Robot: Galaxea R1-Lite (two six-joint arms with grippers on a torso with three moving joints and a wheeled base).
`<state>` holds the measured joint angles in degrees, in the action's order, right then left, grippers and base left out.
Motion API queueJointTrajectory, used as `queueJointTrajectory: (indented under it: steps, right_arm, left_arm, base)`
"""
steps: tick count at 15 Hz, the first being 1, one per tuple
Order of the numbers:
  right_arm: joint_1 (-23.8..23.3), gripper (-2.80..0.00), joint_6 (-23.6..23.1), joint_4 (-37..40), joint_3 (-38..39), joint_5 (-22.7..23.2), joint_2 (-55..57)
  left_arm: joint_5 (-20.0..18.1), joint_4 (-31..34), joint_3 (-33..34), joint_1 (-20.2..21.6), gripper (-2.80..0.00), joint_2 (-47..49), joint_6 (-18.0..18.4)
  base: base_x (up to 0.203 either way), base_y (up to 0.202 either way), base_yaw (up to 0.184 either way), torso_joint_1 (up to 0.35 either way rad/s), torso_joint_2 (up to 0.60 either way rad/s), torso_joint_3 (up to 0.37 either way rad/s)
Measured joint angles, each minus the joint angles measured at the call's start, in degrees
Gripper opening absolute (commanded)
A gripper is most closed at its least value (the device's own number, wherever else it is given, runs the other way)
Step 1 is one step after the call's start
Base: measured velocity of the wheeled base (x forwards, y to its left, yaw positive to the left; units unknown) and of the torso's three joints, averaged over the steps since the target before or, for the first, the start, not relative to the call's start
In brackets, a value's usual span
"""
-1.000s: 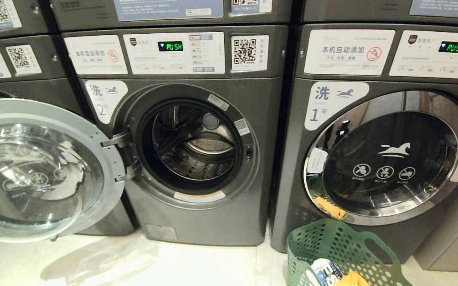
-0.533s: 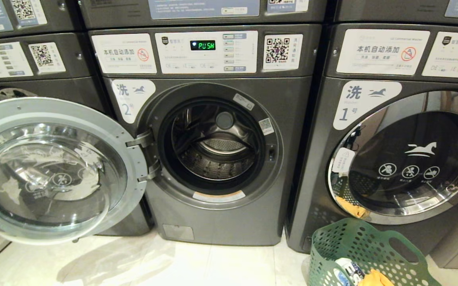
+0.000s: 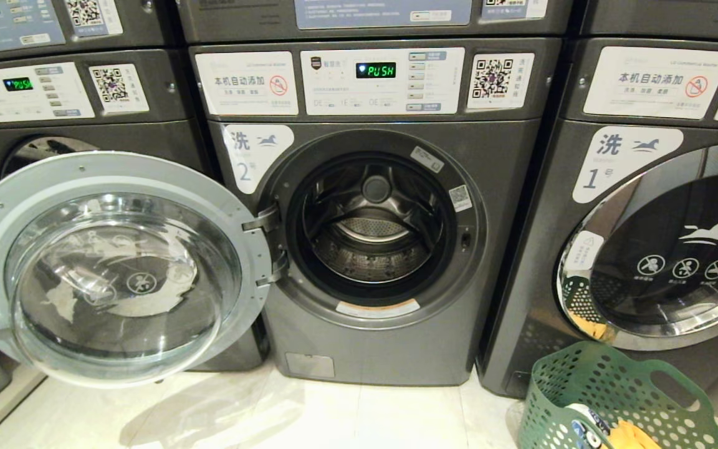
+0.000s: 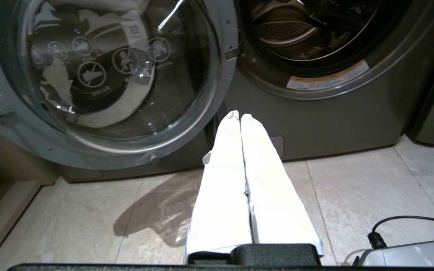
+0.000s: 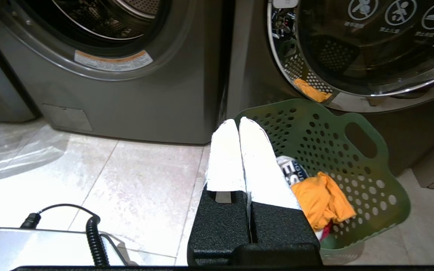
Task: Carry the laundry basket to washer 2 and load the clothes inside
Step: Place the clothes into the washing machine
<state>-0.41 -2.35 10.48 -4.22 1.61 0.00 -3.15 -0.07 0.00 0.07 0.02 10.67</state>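
Now sitting on the floor before the washer marked 1, off to the right of washer 2 point(image 3: 371, 249): the laundry basket point(image 3: 614, 393) (clothes inside). Lying just beyond the right gripper point(image 5: 238, 121), nearer than the left gripper point(image 4: 239, 115); both pressed closed, gripping nothing.

White tapered gripper fingers point(image 4: 236, 150), black textured mounts, coiled black cable point(image 5: 92, 237)

washer 2 point(image 3: 390, 349) body: matt dark grey metal, door point(image 3: 116, 268) glossy clear glass in silvery rim. drum point(image 3: 371, 249) perforated steel. laundry basket point(image 3: 614, 386) matt green plastic, holes everywhere. orange cloth point(image 5: 320, 199) soft, crumpled. floor tiles point(image 3: 334, 418) pale, glossy-ish.
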Motion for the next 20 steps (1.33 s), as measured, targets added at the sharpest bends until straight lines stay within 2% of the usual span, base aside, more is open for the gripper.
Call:
queueJointTrajectory:
  steps: [3,8,20]
  right_arm:
    - [-0.02,-2.80,0.04,0.02,0.00,-0.05,0.00]
    - [-0.05,-2.80,0.04,0.02,0.00,-0.05,0.00]
    - [0.00,-2.80,-0.07,0.02,0.04,-0.05,0.00]
  left_arm:
    - [0.17,0.17,0.00,-0.05,-2.80,0.00,-0.06]
    - [0.07,0.07,0.00,-0.02,-2.80,0.00,0.18]
    - [0.09,0.12,0.00,0.00,-2.80,0.00,0.18]
  base:
    - [0.000,0.130,-0.001,0.004,0.00,0.005]
    - [0.000,0.000,0.000,0.001,0.00,-0.028]
    - [0.000,0.000,0.000,0.003,0.00,-0.192]
